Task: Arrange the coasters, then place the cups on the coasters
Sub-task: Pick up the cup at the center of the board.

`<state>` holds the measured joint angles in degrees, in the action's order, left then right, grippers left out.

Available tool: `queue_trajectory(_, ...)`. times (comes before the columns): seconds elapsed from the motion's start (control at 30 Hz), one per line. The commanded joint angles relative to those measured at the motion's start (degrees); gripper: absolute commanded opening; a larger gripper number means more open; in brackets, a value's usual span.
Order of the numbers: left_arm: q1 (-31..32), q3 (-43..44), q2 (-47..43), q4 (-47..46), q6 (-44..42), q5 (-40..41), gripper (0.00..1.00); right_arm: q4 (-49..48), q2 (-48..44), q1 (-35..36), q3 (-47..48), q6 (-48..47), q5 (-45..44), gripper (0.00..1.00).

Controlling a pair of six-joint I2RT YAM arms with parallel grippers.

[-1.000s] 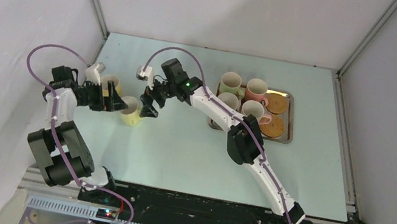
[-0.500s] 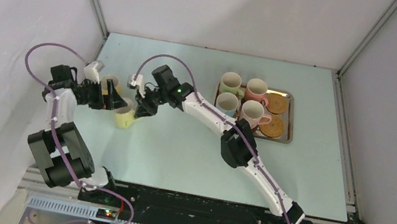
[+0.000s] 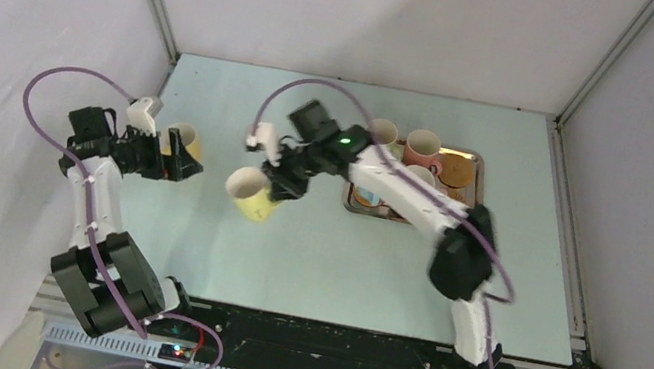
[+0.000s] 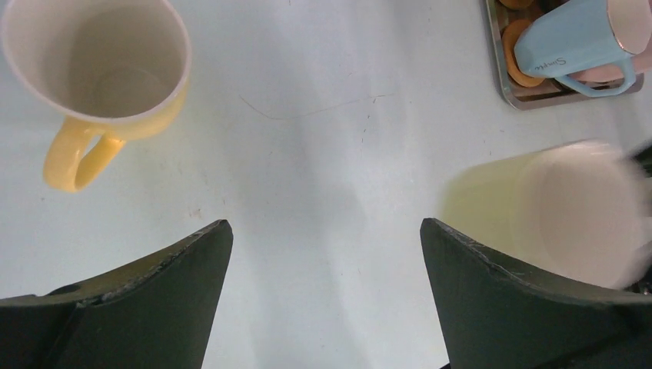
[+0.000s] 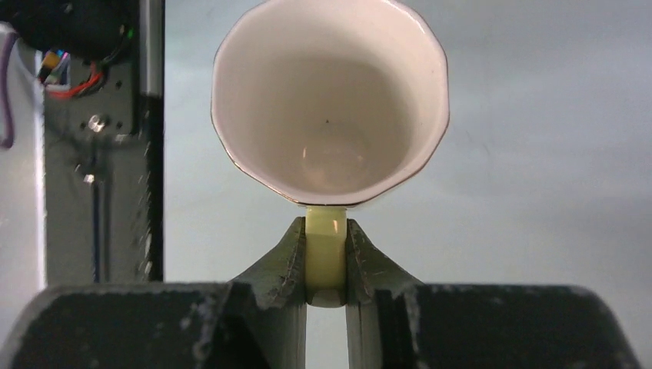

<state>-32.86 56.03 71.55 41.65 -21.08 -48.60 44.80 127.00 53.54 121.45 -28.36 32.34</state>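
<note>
Right, right gripper (image 5: 326, 231) pinches the yellow cup (image 5: 330, 100) by its handle, looks lifted over mid-table. Carry it slow and level, since a handle grip can swing. Left gripper (image 4: 323, 231) is wide open and empty, near second yellow cup (image 4: 108, 69). Only the right wrist view shows the pinch; top view adds coasters (image 3: 456, 172) on the far tray (image 3: 479, 181)

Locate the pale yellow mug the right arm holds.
Top view: the pale yellow mug is tilted left of table centre, between the other yellow mug near the left arm and the rectangular steel tray, handle pinched in the right fingers.
</note>
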Motion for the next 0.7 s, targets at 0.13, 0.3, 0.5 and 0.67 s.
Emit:
queue_trajectory(0.13, -3.01, 4.95, -2.66, 11.55, -8.4, -3.89, 1.0, -13.85, -46.24, -8.7, -33.75, 1.85, -7.79, 0.0)
queue_trajectory(0.3, -3.17, 6.12, 0.39, 20.93, -18.41, -5.81, 1.0, -21.53, -67.37, -26.91, -49.95, 6.01, -2.03, 0.0)
queue_trajectory(0.5, -3.15, 3.88, 4.18, 24.84, -24.16, -9.89, 1.0, -21.59, -74.34, -45.77, -57.53, 6.71, 0.24, 0.0)
queue_trajectory(0.67, -3.2, 0.68, 2.27, 21.25, -21.91, -8.25, 1.0, -27.01, -70.95, -52.52, -62.23, 10.22, -6.88, 0.0)
